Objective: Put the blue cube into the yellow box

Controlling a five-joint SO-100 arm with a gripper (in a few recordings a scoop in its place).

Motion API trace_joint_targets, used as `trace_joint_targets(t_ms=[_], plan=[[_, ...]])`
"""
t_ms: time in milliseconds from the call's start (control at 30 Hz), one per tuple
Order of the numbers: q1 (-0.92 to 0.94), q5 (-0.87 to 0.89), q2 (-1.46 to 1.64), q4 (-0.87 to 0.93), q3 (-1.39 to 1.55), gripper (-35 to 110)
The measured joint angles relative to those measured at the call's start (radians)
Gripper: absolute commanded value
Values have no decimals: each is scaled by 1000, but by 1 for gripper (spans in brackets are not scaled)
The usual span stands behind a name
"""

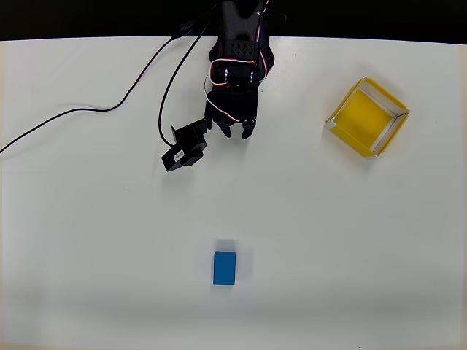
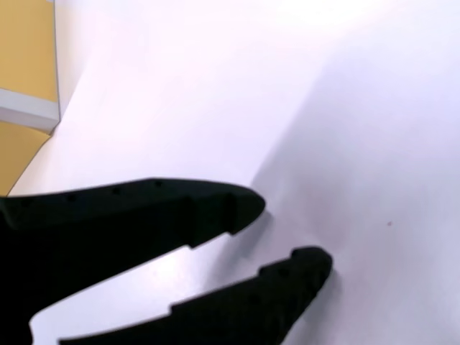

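Observation:
The blue cube (image 1: 225, 267) lies alone on the white table near the front, in the overhead view. Far from it, at the back right, sits the yellow box (image 1: 366, 117), turned at an angle, open-topped and with nothing inside; a corner of the yellow box (image 2: 25, 57) also shows at the left edge of the wrist view. My black gripper (image 1: 238, 133) hangs near the table's back edge, well above the cube in the picture and left of the box. In the wrist view the gripper (image 2: 286, 233) is open, with only bare table between its fingers.
A black camera block (image 1: 184, 148) sticks out to the left of the gripper. A black cable (image 1: 87, 109) trails across the back left of the table (image 1: 350, 255). The table's dark back edge runs along the top of the overhead view.

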Motion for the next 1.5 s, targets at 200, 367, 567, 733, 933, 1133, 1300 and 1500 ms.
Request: trace_joint_targets(t_ms=[200, 367, 567, 733, 933, 1133, 1300, 1500], plan=[[0, -21, 0, 0, 0, 6], [0, -25, 0, 0, 0, 7], [-11, -69, -2, -6, 0, 9], [3, -138, -127, -239, -2, 16], [21, -160, -400, -627, -23, 24], [35, -117, -839, -1077, -229, 35], [40, -69, -1143, -1431, -365, 41], [54, -34, -1411, -1591, -561, 45]])
